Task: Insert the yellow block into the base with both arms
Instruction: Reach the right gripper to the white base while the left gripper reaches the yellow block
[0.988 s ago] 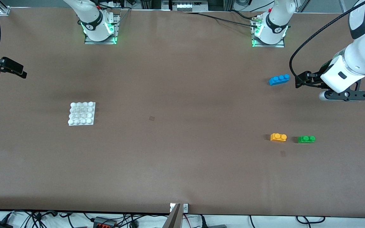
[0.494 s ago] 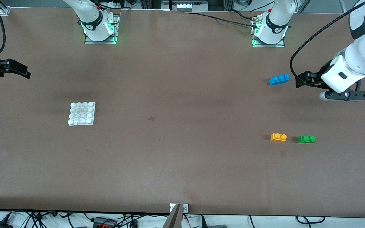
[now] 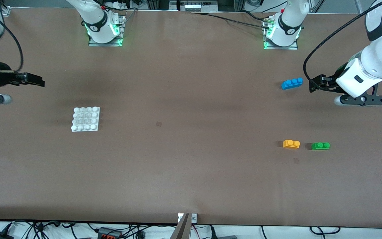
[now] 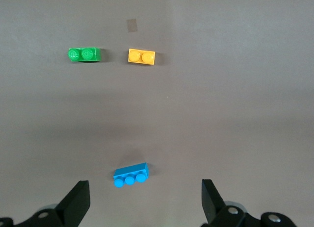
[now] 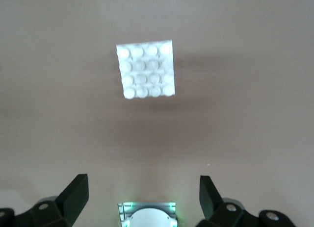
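The yellow block point(image 3: 291, 143) lies flat on the brown table toward the left arm's end, studs up, also in the left wrist view point(image 4: 142, 56). The white studded base point(image 3: 85, 119) sits toward the right arm's end and shows in the right wrist view point(image 5: 146, 70). My left gripper point(image 3: 312, 85) hangs open over bare table beside the blue brick, well away from the yellow block, with nothing between its fingers point(image 4: 78, 200). My right gripper point(image 3: 37, 80) is open and empty too, over bare table at the right arm's end, apart from the base.
A green two-stud brick point(image 3: 320, 145) lies beside the yellow block, toward the left arm's end. A blue three-stud brick point(image 3: 292, 83) lies farther from the front camera than both. The two arm bases point(image 3: 104, 30) point(image 3: 282, 31) stand at the table's back edge.
The right gripper has swung in from the table's edge toward the middle, coming closer to the base. The left arm and all bricks stay put.
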### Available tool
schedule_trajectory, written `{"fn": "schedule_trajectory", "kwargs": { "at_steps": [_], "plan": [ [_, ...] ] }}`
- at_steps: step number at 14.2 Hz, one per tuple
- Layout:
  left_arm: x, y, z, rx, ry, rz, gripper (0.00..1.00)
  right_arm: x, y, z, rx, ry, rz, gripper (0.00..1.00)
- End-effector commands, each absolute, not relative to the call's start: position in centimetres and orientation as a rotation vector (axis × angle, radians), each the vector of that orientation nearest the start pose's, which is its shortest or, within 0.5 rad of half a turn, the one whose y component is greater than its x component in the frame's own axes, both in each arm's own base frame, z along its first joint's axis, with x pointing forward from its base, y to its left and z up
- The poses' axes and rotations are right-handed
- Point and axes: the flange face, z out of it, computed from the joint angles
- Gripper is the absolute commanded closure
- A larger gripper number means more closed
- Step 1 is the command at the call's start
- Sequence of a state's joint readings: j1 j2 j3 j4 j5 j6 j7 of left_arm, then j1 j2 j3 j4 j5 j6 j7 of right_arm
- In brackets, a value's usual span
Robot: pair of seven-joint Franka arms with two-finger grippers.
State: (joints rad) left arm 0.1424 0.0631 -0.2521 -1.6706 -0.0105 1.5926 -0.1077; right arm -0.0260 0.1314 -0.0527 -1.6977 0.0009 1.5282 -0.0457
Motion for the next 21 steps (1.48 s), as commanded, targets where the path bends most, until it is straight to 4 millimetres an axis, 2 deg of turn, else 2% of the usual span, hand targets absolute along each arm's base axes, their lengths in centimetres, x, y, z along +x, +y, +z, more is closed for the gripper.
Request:
{"fn": "schedule_trajectory", "kwargs": {
  "at_steps": [1,3,5,6,8,10,13,15,17,20,21],
  "plan": [
    [56.6,-5.8,55.0,-3.171,0.031,0.237,0.0,56.4,-5.3,40.5,-3.079,0.056,0.472,0.0],
    [56.7,-5.8,55.0,-3.172,0.031,0.237,0.0,55.8,-5.6,34.6,-3.099,0.051,0.349,0.0],
    [57.1,-5.8,54.2,-3.174,0.031,0.254,0.0,56.4,-8.2,29.5,-3.092,-0.009,0.294,0.0],
    [58.0,-5.6,54.0,-3.182,0.028,0.242,0.0,56.2,-9.8,27.0,-3.037,0.055,0.318,0.0],
    [60.8,-5.4,51.7,-3.199,0.03,0.276,0.0,56.5,-9.9,23.8,-2.93,0.048,0.279,0.0],
    [64.2,-4.7,47.8,-3.221,0.018,0.311,0.0,57.0,-10.1,21.3,-2.949,0.034,0.224,0.0],
    [68.4,-3.2,41.3,-3.257,0.044,0.163,0.0,57.1,-9.5,19.0,-2.962,0.024,0.215,0.0],
    [69.6,-3.0,37.2,-3.267,0.045,0.14,0.0,57.1,-9.2,18.4,-2.964,0.017,0.221,0.0],
    [70.0,-2.9,35.3,-3.267,0.043,0.127,0.0,57.1,-9.0,18.5,-2.963,0.013,0.223,0.0],
    [70.3,-2.9,31.0,-3.23,0.071,0.094,0.0,57.1,-8.6,18.0,-2.962,0.002,0.235,0.0],
    [69.9,-3.1,29.4,-3.232,0.075,0.044,0.0,57.1,-8.1,18.0,-2.96,-0.008,0.238,0.11]
  ]
}}
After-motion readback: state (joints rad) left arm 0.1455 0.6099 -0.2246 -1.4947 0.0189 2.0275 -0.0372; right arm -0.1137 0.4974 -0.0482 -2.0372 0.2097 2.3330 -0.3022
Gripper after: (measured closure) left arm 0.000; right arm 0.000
